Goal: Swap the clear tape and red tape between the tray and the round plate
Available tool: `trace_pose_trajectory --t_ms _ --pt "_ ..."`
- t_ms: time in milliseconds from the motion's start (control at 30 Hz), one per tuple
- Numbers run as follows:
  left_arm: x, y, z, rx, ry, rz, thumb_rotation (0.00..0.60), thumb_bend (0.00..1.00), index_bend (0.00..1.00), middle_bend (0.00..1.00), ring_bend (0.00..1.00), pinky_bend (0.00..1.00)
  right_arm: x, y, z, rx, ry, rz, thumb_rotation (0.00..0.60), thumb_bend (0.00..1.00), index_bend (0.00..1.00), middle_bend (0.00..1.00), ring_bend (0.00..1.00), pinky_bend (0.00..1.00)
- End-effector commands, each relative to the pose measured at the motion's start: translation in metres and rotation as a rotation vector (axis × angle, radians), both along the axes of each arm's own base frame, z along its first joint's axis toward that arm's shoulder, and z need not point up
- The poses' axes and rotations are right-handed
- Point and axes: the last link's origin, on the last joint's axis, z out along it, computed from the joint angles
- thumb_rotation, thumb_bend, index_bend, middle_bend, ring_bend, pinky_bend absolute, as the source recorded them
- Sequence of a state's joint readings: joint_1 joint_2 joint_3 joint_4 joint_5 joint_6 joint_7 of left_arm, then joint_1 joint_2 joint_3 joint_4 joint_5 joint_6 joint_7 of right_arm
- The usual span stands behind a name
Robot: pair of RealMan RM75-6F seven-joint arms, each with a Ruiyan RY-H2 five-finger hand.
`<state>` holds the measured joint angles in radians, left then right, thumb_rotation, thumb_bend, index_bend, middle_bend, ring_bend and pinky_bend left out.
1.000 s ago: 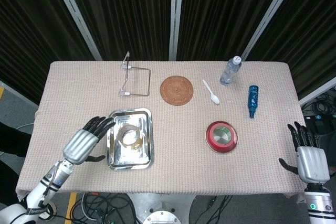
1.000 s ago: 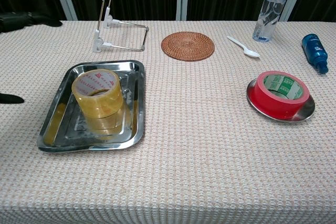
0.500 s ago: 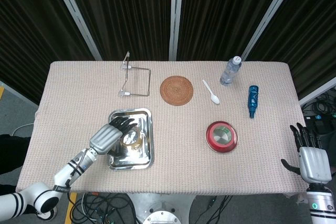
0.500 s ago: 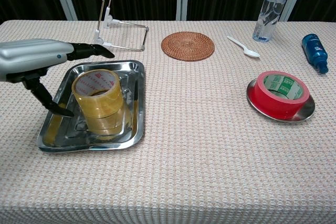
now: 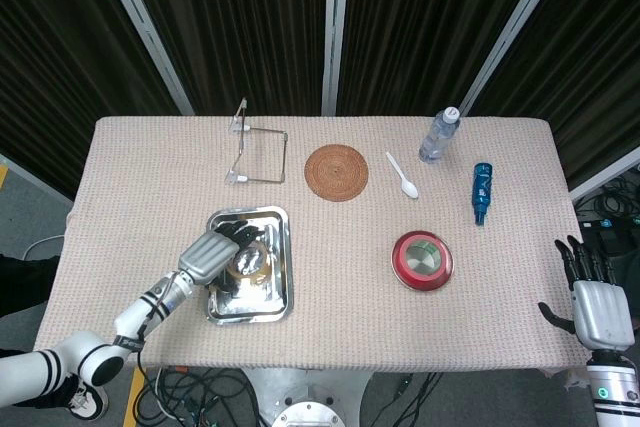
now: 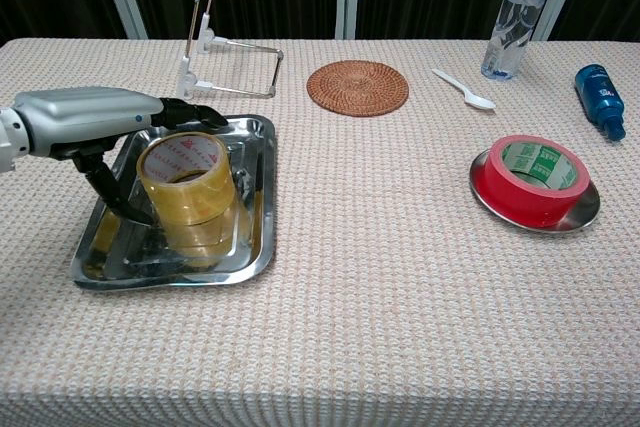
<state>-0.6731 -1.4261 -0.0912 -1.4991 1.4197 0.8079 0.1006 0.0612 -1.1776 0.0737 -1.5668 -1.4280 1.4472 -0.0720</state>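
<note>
The clear tape (image 6: 187,185) stood upright in the metal tray (image 6: 255,237) at the left of the cloth-covered surface (image 6: 380,277). The left hand (image 6: 95,117) reached over it, fingers (image 6: 195,112) at the far rim and thumb low beside its near wall; whether it had clamped was not clear. The roll looked light, rigid and slick-sided, so a grip across its outer wall seemed best. The red tape (image 6: 530,179) lay in the round plate (image 6: 580,215). The right hand (image 5: 596,305) waited off the surface, fingers apart.
</note>
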Motion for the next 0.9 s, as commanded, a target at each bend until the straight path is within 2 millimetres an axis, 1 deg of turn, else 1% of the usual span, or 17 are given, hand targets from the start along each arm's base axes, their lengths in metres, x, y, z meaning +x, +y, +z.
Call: trace_pose_trajectory --t_ms 33,167,233,367,467,567,667,700,767,900 --pt "0.001 0.001 -0.001 0.004 0.007 -0.007 0.6 0.11 0.13 0.16 0.07 0.25 0.0 0.0 0.0 -0.001 0.0 0.001 0.6 0.13 0.0 0.0 0.0 0.0" --pt "0.005 0.003 -0.002 0.02 0.009 -0.022 0.6 0.17 0.26 0.27 0.17 0.35 -0.001 0.0 0.001 -0.003 -0.001 -0.002 0.6 0.13 0.0 0.0 0.0 0.0" --pt "0.004 0.005 -0.002 0.023 0.015 -0.024 0.6 0.19 0.3 0.3 0.2 0.38 -0.002 0.001 0.001 -0.004 -0.001 -0.005 0.6 0.13 0.0 0.0 0.0 0.0" --pt "0.008 0.007 0.001 0.031 0.004 -0.028 0.6 0.24 0.35 0.34 0.24 0.41 -0.003 0.001 0.002 -0.006 0.0 -0.01 0.6 0.13 0.0 0.0 0.0 0.0" --pt "0.015 0.01 0.008 0.056 -0.017 -0.047 0.6 0.25 0.37 0.36 0.26 0.43 -0.004 0.001 0.002 -0.007 -0.001 -0.013 0.6 0.13 0.0 0.0 0.0 0.0" --pt "0.029 0.019 0.019 0.089 -0.037 -0.08 0.6 0.26 0.37 0.37 0.27 0.43 -0.004 0.001 0.003 -0.008 -0.002 -0.016 0.6 0.13 0.0 0.0 0.0 0.0" --pt "0.048 0.033 0.025 0.105 -0.051 -0.119 0.6 0.26 0.37 0.37 0.27 0.43 -0.005 0.002 0.003 -0.01 -0.003 -0.019 0.6 0.13 0.0 0.0 0.0 0.0" --pt "0.057 0.037 0.026 0.107 -0.06 -0.14 0.6 0.26 0.37 0.37 0.27 0.43 -0.006 0.002 0.004 -0.011 -0.003 -0.02 0.6 0.13 0.0 0.0 0.0 0.0" --pt "0.072 0.043 0.023 0.101 -0.073 -0.171 0.6 0.26 0.37 0.37 0.27 0.43 -0.007 0.003 0.004 -0.014 -0.005 -0.023 0.6 0.13 0.0 0.0 0.0 0.0" --pt "0.103 0.053 0.005 0.06 -0.107 -0.219 0.6 0.26 0.37 0.37 0.27 0.43 -0.01 0.004 0.006 -0.021 -0.012 -0.033 0.6 0.13 0.0 0.0 0.0 0.0"
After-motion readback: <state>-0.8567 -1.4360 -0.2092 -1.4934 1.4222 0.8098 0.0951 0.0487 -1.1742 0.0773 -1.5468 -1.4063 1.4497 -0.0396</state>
